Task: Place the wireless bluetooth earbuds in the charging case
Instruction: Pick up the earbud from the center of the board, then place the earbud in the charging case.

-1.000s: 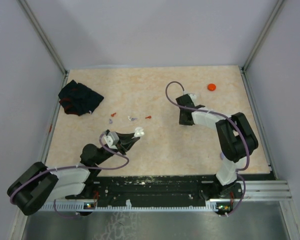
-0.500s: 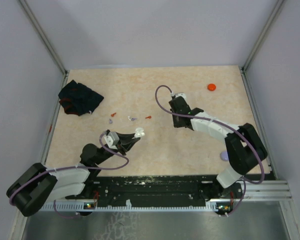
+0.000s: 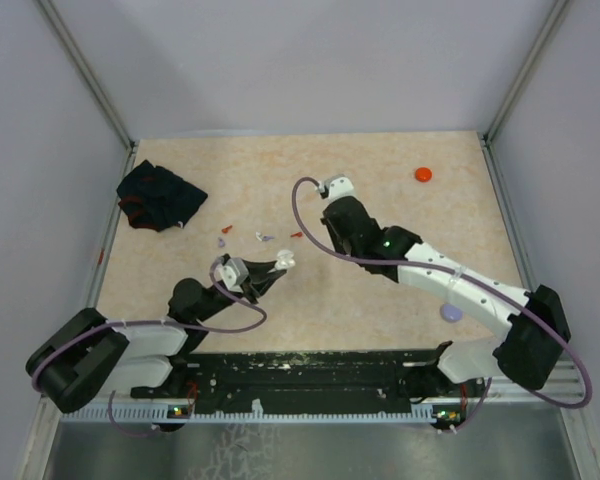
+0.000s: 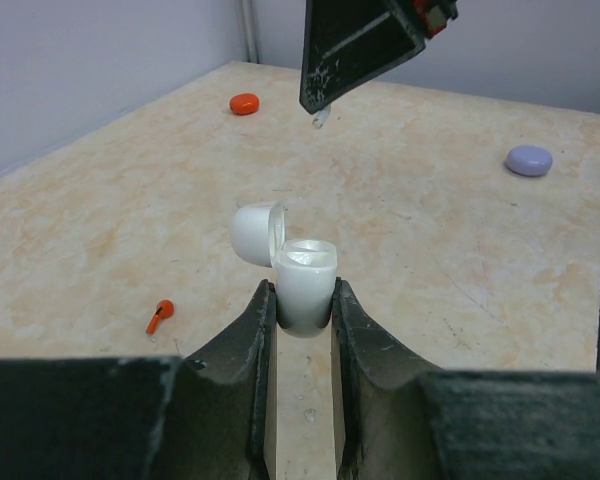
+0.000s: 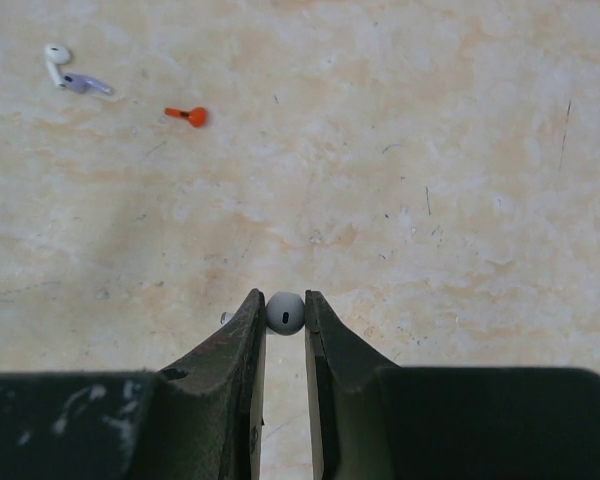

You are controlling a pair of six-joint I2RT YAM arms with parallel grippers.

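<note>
The white charging case (image 4: 305, 285) stands upright with its lid (image 4: 255, 232) flipped open, and my left gripper (image 4: 305, 300) is shut on its body; in the top view the case (image 3: 283, 262) is at the table's front middle. My right gripper (image 5: 285, 318) is shut on a white earbud (image 5: 285, 312) and hangs above the table, a little beyond the case (image 4: 318, 108). Loose earbuds lie on the table: a red one (image 5: 188, 116), a white one (image 5: 54, 60) and a pale purple one (image 5: 85, 84). Further left lie another red (image 3: 226, 229) and purple one (image 3: 221, 241).
A black cloth (image 3: 160, 195) lies at the back left. A red disc (image 3: 423, 174) sits at the back right and a pale purple disc (image 3: 450, 313) near the front right, under the right arm. Metal frame posts and walls bound the table.
The right arm has swung left and stretched out towards the case with the white earbud in its jaws, uncovering the purple disc. The left gripper has shifted slightly with the case.
</note>
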